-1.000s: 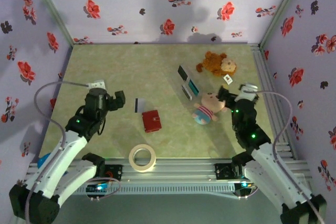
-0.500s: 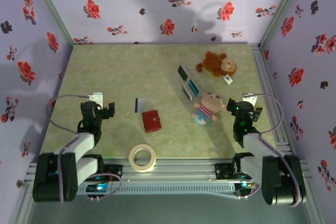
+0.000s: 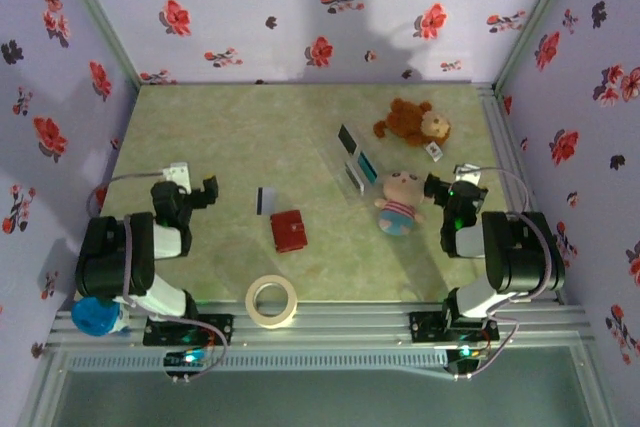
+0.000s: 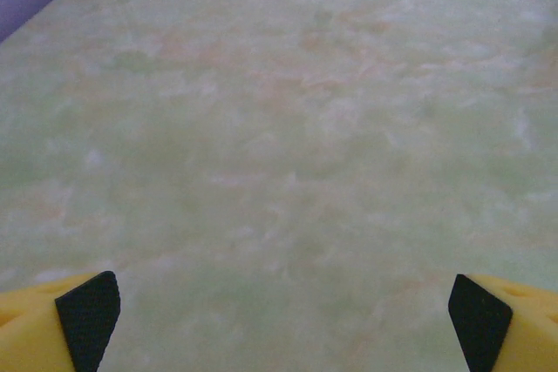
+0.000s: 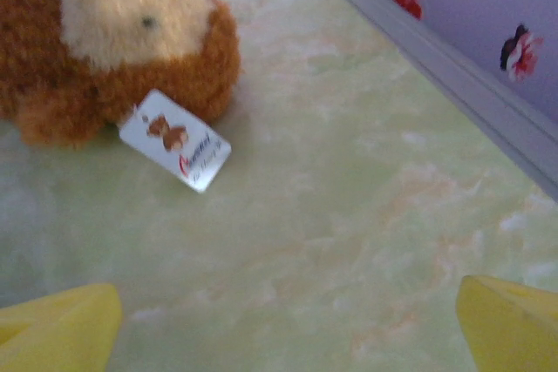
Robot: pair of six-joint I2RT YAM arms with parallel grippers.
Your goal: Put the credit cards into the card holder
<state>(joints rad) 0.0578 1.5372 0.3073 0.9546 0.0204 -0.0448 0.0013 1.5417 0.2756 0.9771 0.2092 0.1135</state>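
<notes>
Mia: What is going on at the tips of the arms?
Ben: The left gripper (image 4: pixel 283 324) is spread wide with nothing in it, low over the bare tabletop (image 4: pixel 279 128) by the left edge. The right gripper (image 5: pixel 288 328) is spread wide too, and empty, by the right edge. In front of it lies a brown plush monkey (image 5: pixel 113 41) with a white tag (image 5: pixel 174 152).
Mia: Where is the card holder (image 3: pixel 289 231)?
Ben: It is red and lies shut near the middle, a bit toward the near edge. One of the credit cards (image 3: pixel 266 200) lies flat just beside it. More stand in a clear stand (image 3: pixel 352 155) near the monkey. A pig doll (image 3: pixel 398 204) lies near the right gripper. A tape roll (image 3: pixel 272 301) sits at the near edge.
</notes>
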